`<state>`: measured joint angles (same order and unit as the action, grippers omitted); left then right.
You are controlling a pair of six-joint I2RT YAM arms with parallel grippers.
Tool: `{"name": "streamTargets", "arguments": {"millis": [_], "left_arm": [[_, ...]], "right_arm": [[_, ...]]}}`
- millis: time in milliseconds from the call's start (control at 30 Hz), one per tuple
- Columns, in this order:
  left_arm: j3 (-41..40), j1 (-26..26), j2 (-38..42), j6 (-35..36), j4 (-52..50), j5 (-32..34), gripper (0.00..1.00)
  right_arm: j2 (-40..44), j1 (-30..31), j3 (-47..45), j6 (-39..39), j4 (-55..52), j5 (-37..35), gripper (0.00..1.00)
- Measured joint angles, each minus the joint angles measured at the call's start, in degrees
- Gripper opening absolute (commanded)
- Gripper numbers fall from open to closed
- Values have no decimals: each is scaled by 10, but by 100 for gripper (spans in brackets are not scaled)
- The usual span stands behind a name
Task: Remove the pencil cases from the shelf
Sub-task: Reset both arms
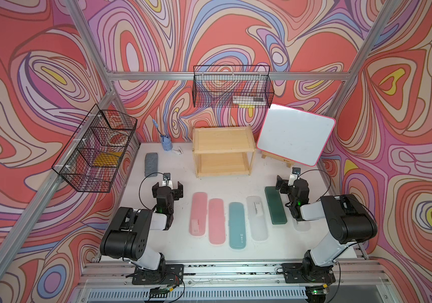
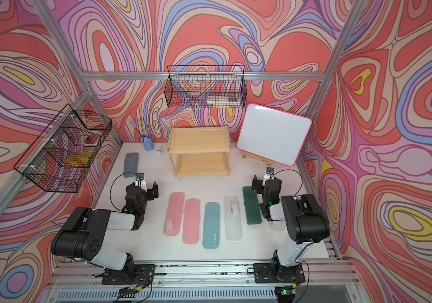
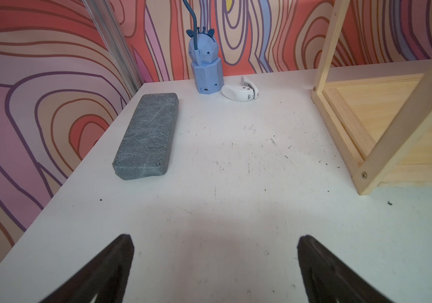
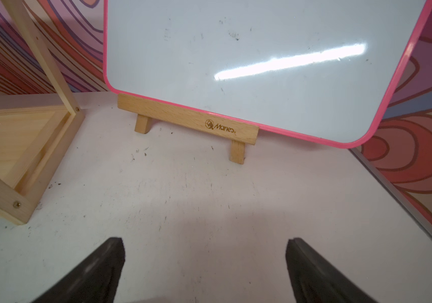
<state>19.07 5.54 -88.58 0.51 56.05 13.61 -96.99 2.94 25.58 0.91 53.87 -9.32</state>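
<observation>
The light wooden shelf (image 1: 222, 150) stands at the back middle of the white table, and both of its tiers hold nothing. Several pencil cases lie in a row on the table in front of it: two pink (image 1: 198, 213) (image 1: 216, 221), a teal one (image 1: 236, 225), a frosted clear one (image 1: 256, 217) and a dark green one (image 1: 275, 206). Another clear case (image 1: 301, 225) is partly hidden under my right arm. My left gripper (image 1: 167, 185) (image 3: 214, 241) hovers open left of the row. Above the green case's far end, my right gripper (image 1: 291, 181) (image 4: 205, 242) is open too.
A grey felt-like block (image 1: 151, 164) lies at the back left beside a blue giraffe-shaped holder (image 1: 166, 143) and a small white gadget (image 3: 239, 91). A pink-rimmed whiteboard easel (image 1: 296, 136) stands right of the shelf. Black wire baskets hang on the back wall (image 1: 232, 90) and left wall (image 1: 96, 149).
</observation>
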Motion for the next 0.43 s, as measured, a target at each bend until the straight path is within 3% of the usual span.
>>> {"name": "streamTargets", "arguments": {"millis": [433], "left_arm": [[1, -4, 0, 1, -8, -4, 99]], "right_arm": [[0, 0, 0, -3, 29, 5, 98]]}}
